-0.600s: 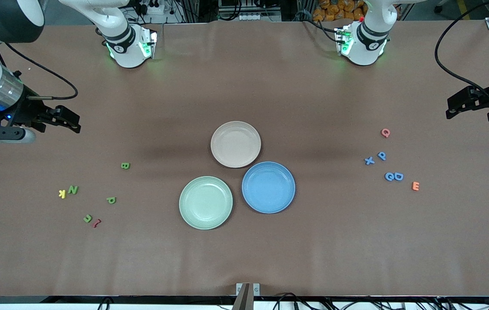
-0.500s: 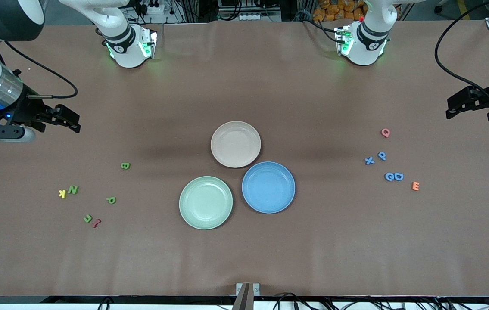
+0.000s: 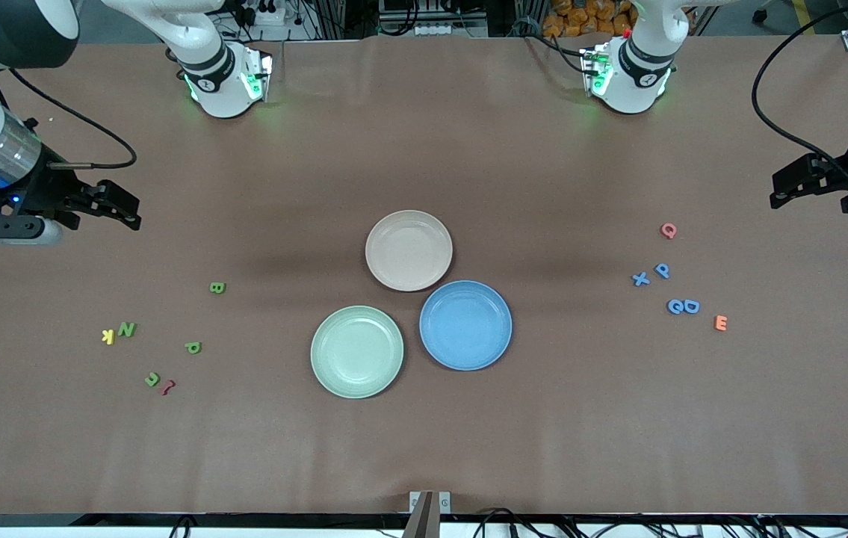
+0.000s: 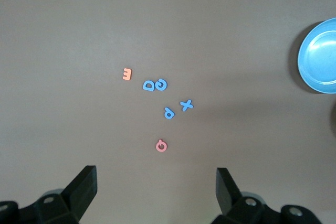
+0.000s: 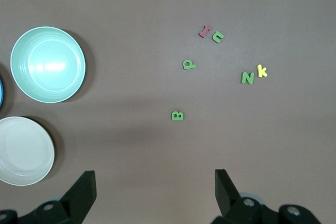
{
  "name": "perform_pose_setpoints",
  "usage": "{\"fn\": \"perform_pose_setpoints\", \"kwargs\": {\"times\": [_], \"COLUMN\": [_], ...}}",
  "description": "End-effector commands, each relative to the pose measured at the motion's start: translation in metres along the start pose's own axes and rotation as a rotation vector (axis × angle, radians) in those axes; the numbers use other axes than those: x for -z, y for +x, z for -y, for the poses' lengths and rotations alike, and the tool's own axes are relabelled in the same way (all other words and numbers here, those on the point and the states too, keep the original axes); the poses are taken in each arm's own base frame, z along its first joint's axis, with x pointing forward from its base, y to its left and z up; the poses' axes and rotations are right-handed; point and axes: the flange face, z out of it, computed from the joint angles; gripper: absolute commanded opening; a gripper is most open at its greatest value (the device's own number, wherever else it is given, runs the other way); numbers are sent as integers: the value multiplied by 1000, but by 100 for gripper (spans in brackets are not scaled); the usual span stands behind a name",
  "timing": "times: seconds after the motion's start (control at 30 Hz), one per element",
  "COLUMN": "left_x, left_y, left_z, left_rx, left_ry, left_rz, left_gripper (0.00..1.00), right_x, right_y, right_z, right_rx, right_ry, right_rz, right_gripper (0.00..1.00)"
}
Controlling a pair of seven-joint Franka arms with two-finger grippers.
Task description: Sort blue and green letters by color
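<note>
Three plates sit close together in the middle of the tabletop: a beige plate point(image 3: 409, 249) nearest the robots' bases, a green plate point(image 3: 357, 351) and a blue plate point(image 3: 465, 325) nearer the front camera, all three holding nothing. The four blue letters lie toward the left arm's end of the tabletop: the blue X point(image 3: 641, 279) just beside the blue P point(image 3: 663, 270), and, slightly nearer the front camera, the blue Q point(image 3: 675, 306) touching the blue D point(image 3: 691, 305). A pink Q point(image 3: 668, 230) lies farther from the camera than this group and an orange E point(image 3: 721, 323) lies beside the D, toward the table's end. The four green letters are scattered toward the right arm's end: the green B point(image 3: 217, 288), the green P point(image 3: 193, 347), the green N point(image 3: 127, 329) just beside a yellow K point(image 3: 107, 336), and a green C-like piece point(image 3: 152, 379) just beside a small red piece point(image 3: 167, 387). The left gripper point(image 3: 793, 185) hangs above the tabletop's edge at its own end, fingers spread wide and holding nothing. The right gripper point(image 3: 119, 209) hangs above the edge at its end, also spread wide with nothing between its fingers.
</note>
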Motion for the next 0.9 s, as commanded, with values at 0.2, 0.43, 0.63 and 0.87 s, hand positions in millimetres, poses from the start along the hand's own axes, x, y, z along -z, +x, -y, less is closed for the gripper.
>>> {"fn": "perform_pose_setpoints", "kwargs": {"times": [0.2, 0.43, 0.63, 0.87], "left_x": [-66, -157, -214, -274], "left_y": [16, 21, 32, 54], "left_z": [44, 34, 38, 35], "left_rx": [65, 66, 114, 70], "left_ry": [-30, -30, -34, -7], "left_rz": [41, 24, 62, 44], "left_gripper": [100, 100, 100, 100], "right_x": [1, -7, -20, -44], "right_y": [-7, -6, 0, 16], "right_z": [0, 0, 0, -4], "right_rx": [12, 5, 11, 46], "right_ry": [3, 4, 7, 14], "right_rz": [10, 34, 51, 52], "right_gripper": [100, 100, 100, 100]}}
